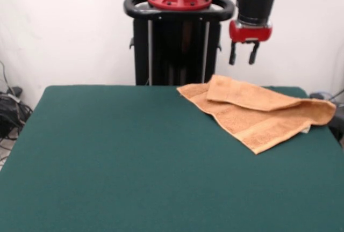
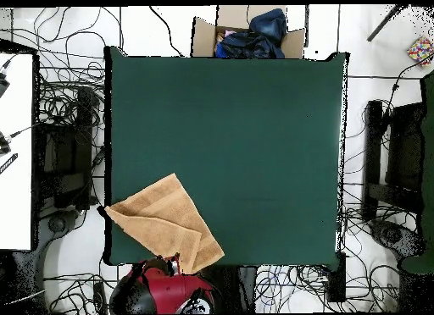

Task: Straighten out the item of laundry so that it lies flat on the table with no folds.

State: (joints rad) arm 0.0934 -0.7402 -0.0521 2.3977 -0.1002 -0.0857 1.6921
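The item of laundry (image 1: 258, 112) is an orange-tan towel lying at the table's far right corner in the front view, with an upper layer folded over the lower one and a woven band near its front end. Seen from overhead, the laundry (image 2: 165, 221) sits at the bottom left corner of the dark green table (image 2: 254, 142), its left tip over the edge. My gripper (image 1: 242, 55) hangs in the air above the towel's far edge, open, with nothing between its fingers. The table (image 1: 123, 157) stretches wide in front.
A cardboard box (image 2: 247, 34) with dark cloth in it stands beyond the table's top edge in the overhead view. Cables (image 2: 68, 117) cover the floor to the left and right. The black pedestal (image 1: 177, 44) stands behind the table's far edge.
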